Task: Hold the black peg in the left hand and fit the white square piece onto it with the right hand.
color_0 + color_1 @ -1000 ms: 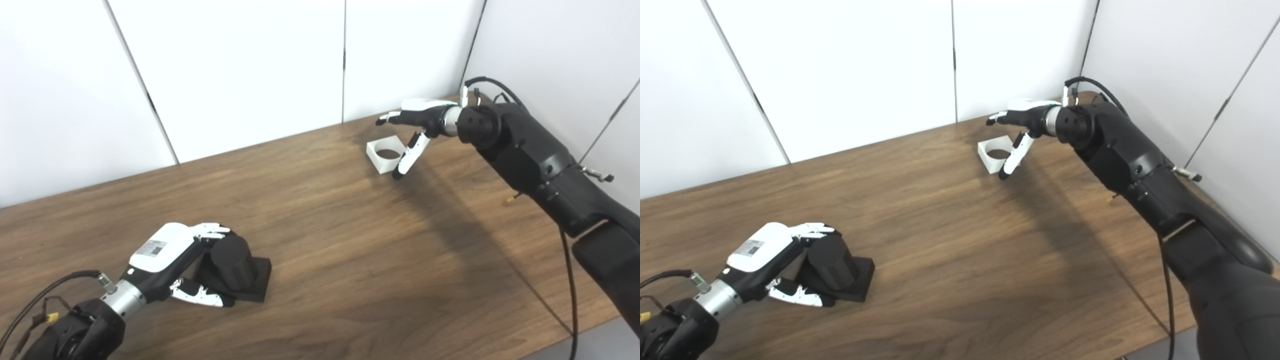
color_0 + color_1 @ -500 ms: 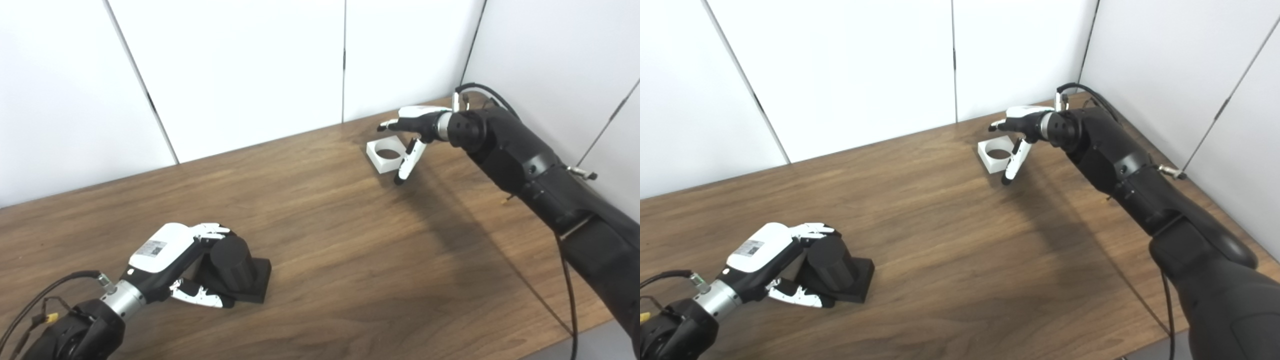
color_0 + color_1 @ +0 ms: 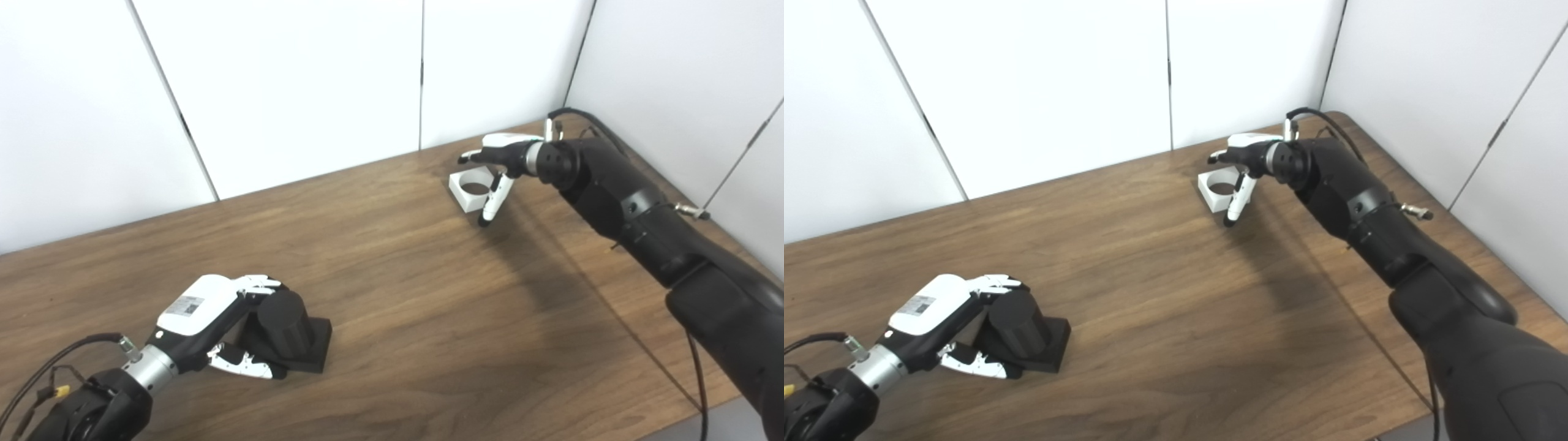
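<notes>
The black peg (image 3: pixel 285 318), a stubby cylinder on a square black base, rests on the wooden table (image 3: pixel 404 294) at the near left. My left hand (image 3: pixel 208 309) is shut on it, fingers over the far side of the cylinder and thumb along the near side of the base. The white square piece (image 3: pixel 470 188), with a round hole through it, lies flat at the far right. My right hand (image 3: pixel 502 160) hovers at its right edge, open. Its fingers reach over the far side and its thumb (image 3: pixel 490 199) hangs down past the near right corner.
White wall panels (image 3: pixel 294 86) close the back of the table and another wall (image 3: pixel 686 79) runs along its right side, close behind my right arm. A thin black cable (image 3: pixel 695 367) hangs from that arm near the table's front right edge.
My right hand has dropped lower and edged left, closer onto the white square piece, its fingers still spread. The left hand and the peg have not moved.
</notes>
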Action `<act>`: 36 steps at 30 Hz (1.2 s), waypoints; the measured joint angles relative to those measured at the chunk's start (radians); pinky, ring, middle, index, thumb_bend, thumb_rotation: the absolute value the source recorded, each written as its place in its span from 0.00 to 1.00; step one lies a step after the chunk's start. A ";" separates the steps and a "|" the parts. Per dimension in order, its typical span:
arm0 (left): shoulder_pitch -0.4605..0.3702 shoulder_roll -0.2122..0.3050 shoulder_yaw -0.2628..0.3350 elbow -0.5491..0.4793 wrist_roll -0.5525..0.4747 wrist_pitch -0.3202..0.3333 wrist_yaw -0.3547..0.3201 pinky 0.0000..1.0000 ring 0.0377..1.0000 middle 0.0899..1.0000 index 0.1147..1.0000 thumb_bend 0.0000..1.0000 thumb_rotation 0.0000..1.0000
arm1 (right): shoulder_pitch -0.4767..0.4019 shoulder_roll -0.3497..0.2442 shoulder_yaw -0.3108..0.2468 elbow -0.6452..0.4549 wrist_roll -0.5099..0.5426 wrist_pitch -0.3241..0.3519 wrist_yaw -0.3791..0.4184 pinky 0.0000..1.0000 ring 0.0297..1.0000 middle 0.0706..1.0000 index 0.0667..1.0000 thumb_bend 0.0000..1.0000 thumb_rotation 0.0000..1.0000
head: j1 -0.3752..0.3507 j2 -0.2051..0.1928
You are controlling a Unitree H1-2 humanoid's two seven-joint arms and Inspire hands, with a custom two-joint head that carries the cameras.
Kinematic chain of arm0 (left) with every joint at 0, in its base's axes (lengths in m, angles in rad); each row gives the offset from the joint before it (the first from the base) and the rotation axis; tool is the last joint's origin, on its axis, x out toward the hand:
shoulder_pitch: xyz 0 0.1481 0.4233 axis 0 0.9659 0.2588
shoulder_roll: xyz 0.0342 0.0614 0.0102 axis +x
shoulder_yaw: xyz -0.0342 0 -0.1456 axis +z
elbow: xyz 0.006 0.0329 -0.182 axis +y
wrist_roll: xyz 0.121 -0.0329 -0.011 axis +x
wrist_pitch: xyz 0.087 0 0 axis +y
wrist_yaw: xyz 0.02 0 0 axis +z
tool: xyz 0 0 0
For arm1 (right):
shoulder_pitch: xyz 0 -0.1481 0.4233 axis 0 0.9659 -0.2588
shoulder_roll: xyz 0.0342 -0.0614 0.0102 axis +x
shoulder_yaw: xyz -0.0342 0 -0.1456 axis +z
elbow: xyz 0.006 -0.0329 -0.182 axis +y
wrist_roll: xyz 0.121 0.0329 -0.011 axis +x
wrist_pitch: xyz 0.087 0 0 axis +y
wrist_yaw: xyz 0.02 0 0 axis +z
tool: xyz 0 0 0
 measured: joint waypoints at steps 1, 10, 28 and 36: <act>0.001 0.000 0.000 -0.005 0.000 0.005 -0.006 0.74 0.85 0.80 0.42 0.52 0.06 | -0.002 0.004 0.001 0.010 0.000 -0.002 -0.006 1.00 0.97 0.96 0.93 0.87 0.23 | 0.002 0.002; 0.009 0.004 0.003 -0.031 0.000 0.028 -0.024 0.74 0.86 0.80 0.42 0.52 0.06 | -0.031 0.018 0.037 0.064 -0.021 -0.042 -0.052 0.95 0.94 0.92 0.84 0.82 0.19 | 0.002 0.011; 0.022 0.010 0.010 -0.047 -0.001 0.030 -0.030 0.73 0.85 0.80 0.42 0.52 0.06 | -0.060 0.015 0.051 0.120 -0.036 -0.112 -0.101 0.84 0.89 0.88 0.70 0.79 0.17 | 0.002 0.021; 0.022 0.011 0.010 -0.049 -0.002 0.029 -0.033 0.74 0.85 0.81 0.42 0.52 0.06 | -0.057 -0.001 0.054 0.120 -0.039 -0.115 -0.101 0.86 0.89 0.87 0.70 0.78 0.16 | 0.002 0.026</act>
